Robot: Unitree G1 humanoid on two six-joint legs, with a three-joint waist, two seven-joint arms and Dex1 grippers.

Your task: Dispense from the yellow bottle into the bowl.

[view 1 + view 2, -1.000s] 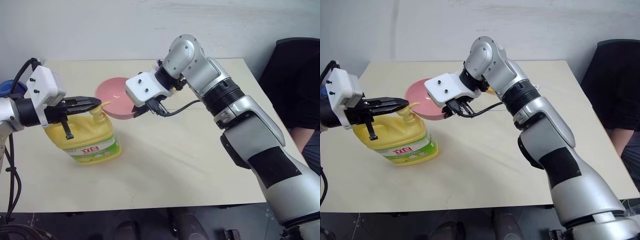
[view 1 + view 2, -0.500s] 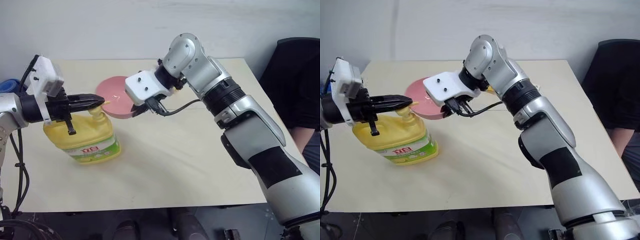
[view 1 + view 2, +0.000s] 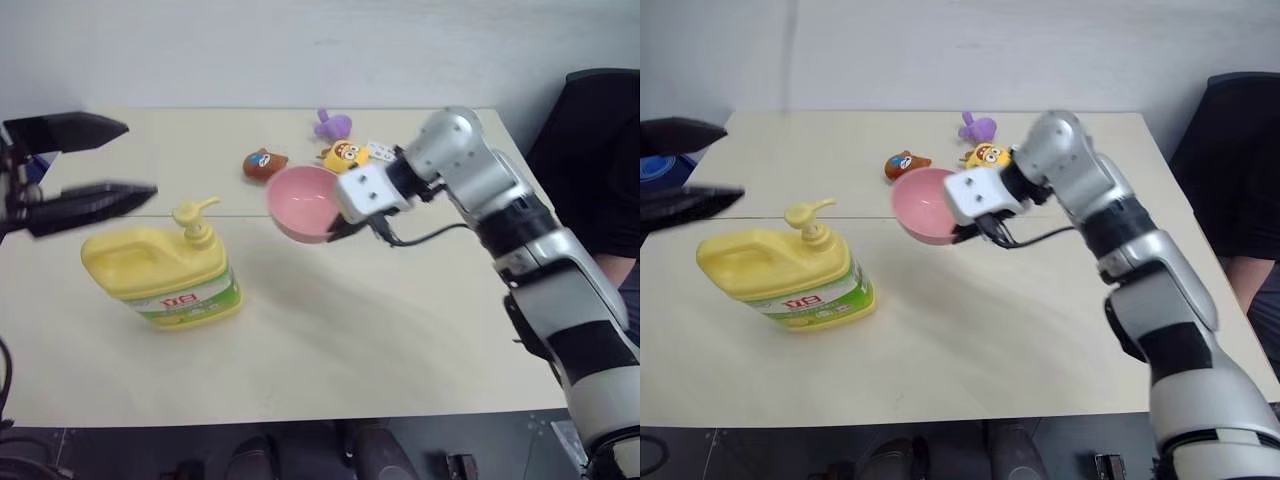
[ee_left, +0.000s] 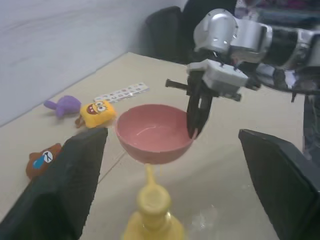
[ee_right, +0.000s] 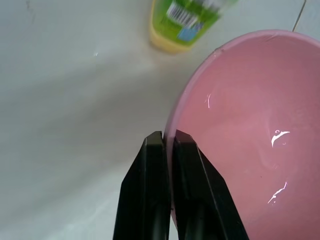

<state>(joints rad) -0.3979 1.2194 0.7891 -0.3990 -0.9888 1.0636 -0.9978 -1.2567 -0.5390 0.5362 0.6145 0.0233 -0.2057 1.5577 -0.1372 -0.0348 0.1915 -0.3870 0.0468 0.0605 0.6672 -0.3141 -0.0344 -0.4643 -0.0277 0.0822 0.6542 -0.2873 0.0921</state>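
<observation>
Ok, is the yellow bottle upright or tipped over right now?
Upright. The yellow bottle stands on its base on the table, pump top up, clear of both grippers.

Purple plush [image 3: 333,124], yellow plush [image 3: 345,156], brown plush [image 3: 265,163] and a printed card [image 3: 380,150] on the table [image 3: 400,330].
</observation>
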